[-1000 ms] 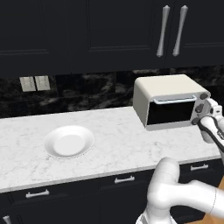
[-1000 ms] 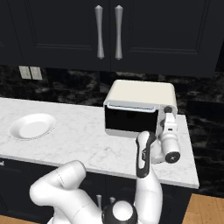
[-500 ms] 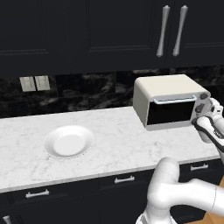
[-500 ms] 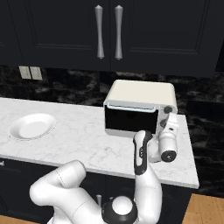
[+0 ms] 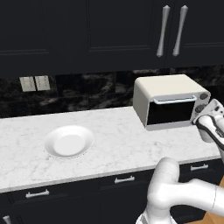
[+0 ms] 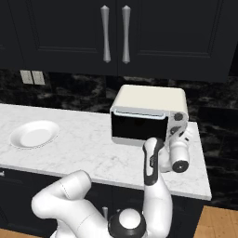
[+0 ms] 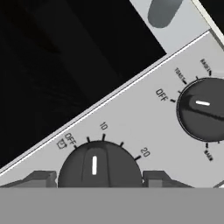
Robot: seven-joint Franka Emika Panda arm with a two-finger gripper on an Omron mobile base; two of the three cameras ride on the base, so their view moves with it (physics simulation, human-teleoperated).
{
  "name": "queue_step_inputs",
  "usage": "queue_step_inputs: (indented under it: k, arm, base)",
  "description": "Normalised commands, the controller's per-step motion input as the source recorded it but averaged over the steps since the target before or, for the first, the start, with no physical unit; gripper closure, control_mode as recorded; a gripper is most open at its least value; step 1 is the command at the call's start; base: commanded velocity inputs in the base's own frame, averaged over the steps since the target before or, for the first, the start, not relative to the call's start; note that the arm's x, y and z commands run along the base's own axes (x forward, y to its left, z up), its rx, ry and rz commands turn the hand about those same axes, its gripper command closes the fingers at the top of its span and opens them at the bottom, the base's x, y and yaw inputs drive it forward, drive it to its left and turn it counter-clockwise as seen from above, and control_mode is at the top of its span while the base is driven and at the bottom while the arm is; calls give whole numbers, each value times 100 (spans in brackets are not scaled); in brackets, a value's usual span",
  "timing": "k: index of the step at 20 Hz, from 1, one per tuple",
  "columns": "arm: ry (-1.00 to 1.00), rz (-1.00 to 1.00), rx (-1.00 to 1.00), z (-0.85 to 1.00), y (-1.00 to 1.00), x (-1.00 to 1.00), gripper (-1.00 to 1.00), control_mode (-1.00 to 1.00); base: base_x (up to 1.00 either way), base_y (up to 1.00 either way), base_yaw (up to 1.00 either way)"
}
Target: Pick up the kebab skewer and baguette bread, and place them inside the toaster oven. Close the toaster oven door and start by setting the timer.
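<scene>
From the left base view, the toaster oven (image 5: 168,107) stood at the right end of the counter (image 5: 113,144), its door (image 5: 169,112) shut, and a white plate (image 5: 68,142) lay toward the left.

From the right base view, the gripper (image 6: 179,137) was at the oven's knobs.

In the hand view, its fingertips (image 7: 39,178) stood on both sides of the timer knob (image 7: 98,166); whether they pressed it I could not tell.

Sitting upright toward the right end of the desk (image 5: 109,144): cream oven (image 5: 168,89), boxy. Door (image 5: 169,113) standing shut, dark glass, pale bar handle (image 5: 174,100) along its top. Timer knob (image 7: 99,166) showing on the right panel, white pointer lying between OFF and 10; second knob (image 7: 202,108) sitting beside it.
</scene>
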Motion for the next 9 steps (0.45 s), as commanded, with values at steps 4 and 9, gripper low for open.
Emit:
queue_step_inputs:
  k: [4,9]
  arm:
    - [0,-2,46,14,4,0,100,-100]
    - [2,-6,51,4,10,0,100,-100]
  base:
    - [0,0,0]
    - [0,0,0]
